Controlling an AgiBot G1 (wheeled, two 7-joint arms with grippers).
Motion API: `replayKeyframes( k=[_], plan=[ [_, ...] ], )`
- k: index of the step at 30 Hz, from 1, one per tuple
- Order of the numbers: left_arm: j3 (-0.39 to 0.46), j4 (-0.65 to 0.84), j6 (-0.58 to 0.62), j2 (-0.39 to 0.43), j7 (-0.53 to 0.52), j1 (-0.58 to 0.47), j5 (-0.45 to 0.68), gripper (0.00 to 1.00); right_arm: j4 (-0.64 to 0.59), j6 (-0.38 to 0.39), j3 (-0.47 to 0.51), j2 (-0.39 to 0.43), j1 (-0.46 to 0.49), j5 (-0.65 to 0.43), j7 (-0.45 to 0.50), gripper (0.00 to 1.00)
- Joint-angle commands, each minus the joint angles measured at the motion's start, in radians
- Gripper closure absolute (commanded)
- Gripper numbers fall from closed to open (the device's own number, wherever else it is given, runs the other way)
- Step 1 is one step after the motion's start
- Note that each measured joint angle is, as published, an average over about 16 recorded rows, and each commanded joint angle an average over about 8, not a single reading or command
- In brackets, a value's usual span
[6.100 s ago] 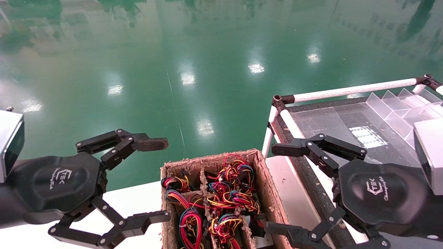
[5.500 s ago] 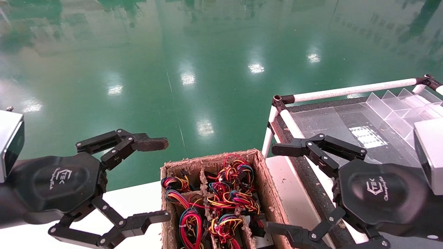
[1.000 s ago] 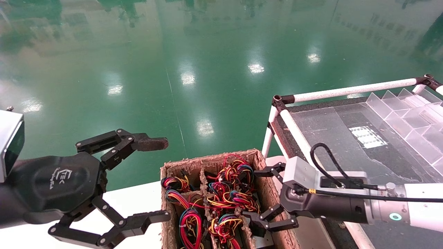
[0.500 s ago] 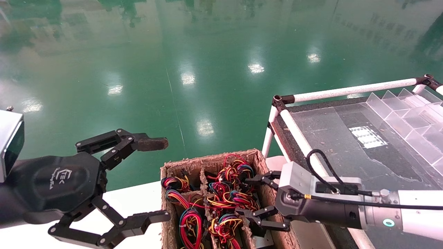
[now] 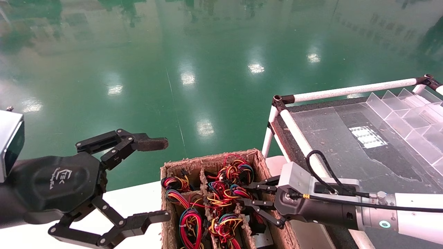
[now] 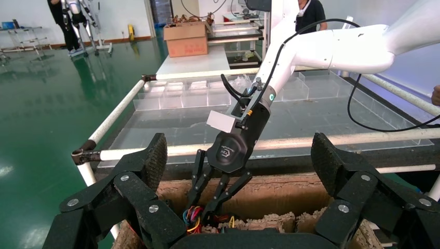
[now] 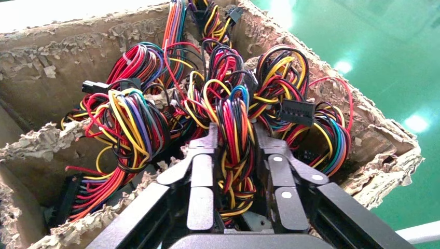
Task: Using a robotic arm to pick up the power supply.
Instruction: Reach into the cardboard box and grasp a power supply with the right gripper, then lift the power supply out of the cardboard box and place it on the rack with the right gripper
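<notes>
A pulp cardboard box (image 5: pixel 207 159) with several compartments holds power supplies, mostly seen as bundles of red, yellow, black and blue wires. My right gripper (image 5: pixel 250 197) reaches into it from the right. Its fingers are shut on one power supply's wire bundle (image 7: pixel 234 119), one on each side. A bit of that unit's grey metal case (image 7: pixel 248 222) shows below the wires. From the left wrist, the right gripper (image 6: pixel 200 207) slants down into the box. My left gripper (image 5: pixel 162 180) hangs open left of the box, holding nothing.
The box stands on a white table (image 5: pixel 138 199). To its right is a cart with a white tube frame (image 5: pixel 346 91) and clear acrylic dividers (image 5: pixel 408 114). Another grey case (image 5: pixel 261 238) lies in the box's near right compartment. Green floor lies beyond.
The right gripper swung from beside the cart down into the box. Over the last second its fingers closed from wide open onto a wire bundle. The left arm stayed still.
</notes>
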Motion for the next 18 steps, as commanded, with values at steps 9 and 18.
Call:
replayKeyframes(
  k=[9,18],
  plan=[
    [0.0,0.0,0.0,0.0,0.0,0.0,0.0,0.0,0.029,-0.002,0.042,0.037,-0.011,0.059,-0.001,1.0],
    [0.0,0.0,0.0,0.0,0.0,0.0,0.0,0.0,0.059,-0.021,0.087,0.078,-0.006,0.127,0.007,1.0]
  ],
)
